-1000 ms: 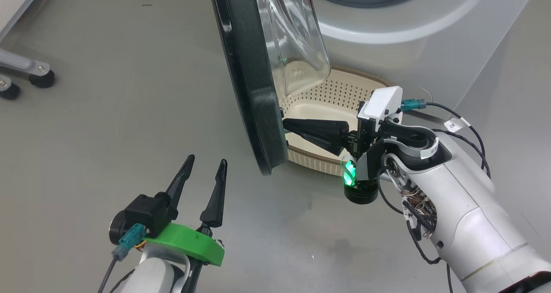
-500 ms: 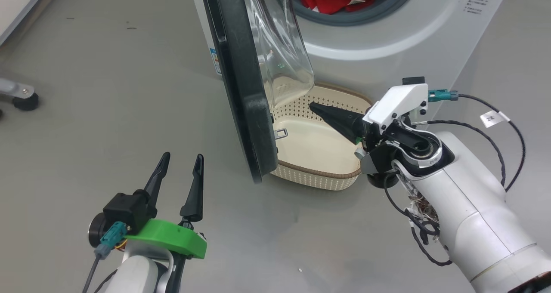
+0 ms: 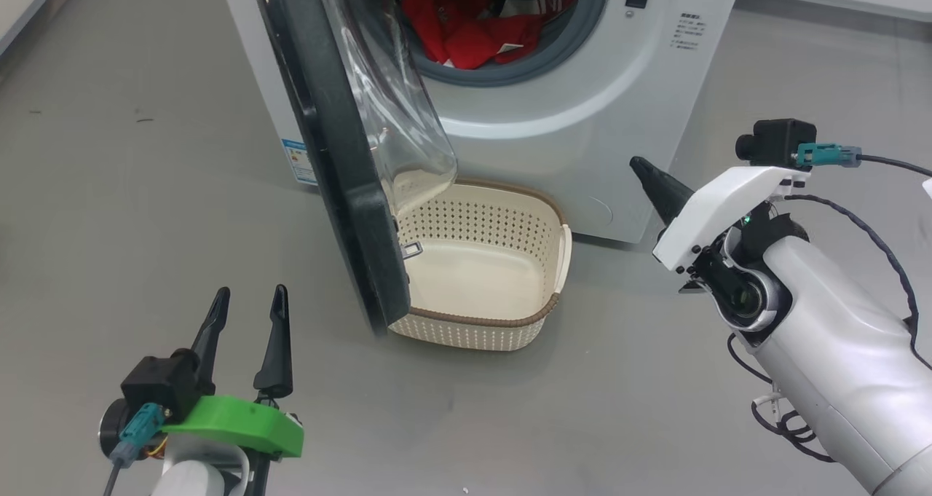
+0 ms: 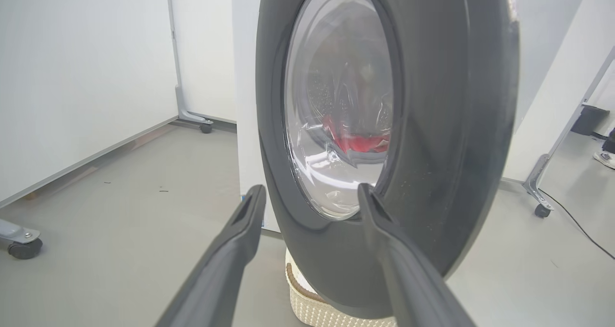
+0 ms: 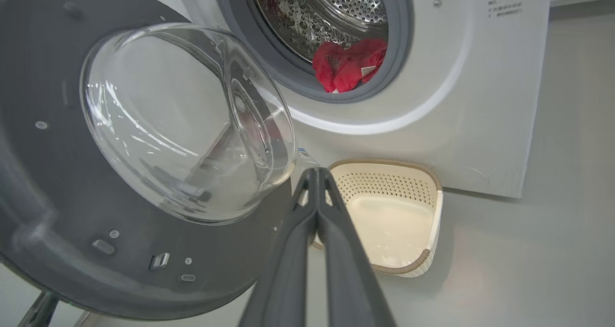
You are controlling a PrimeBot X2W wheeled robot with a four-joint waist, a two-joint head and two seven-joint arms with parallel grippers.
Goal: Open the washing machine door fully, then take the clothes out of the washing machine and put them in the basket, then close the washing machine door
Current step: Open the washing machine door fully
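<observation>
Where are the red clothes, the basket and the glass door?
clothes (image 3: 473,41), head view, middle of red fabric.
basket (image 3: 473,277), head view, bare inner floor.
washing machine door (image 5: 182,120), right wrist view, glass bowl.

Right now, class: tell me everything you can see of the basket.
The basket is a small rounded-rectangular tub, cream plastic by its look, with walls pierced by rows of small holes, a smooth solid bottom and a brown woven-look rim broken by a cream handle at one end. It stands upright and empty on the grey floor, close before the washer. The open door hangs over its other end; whether they touch cannot be told.
</observation>
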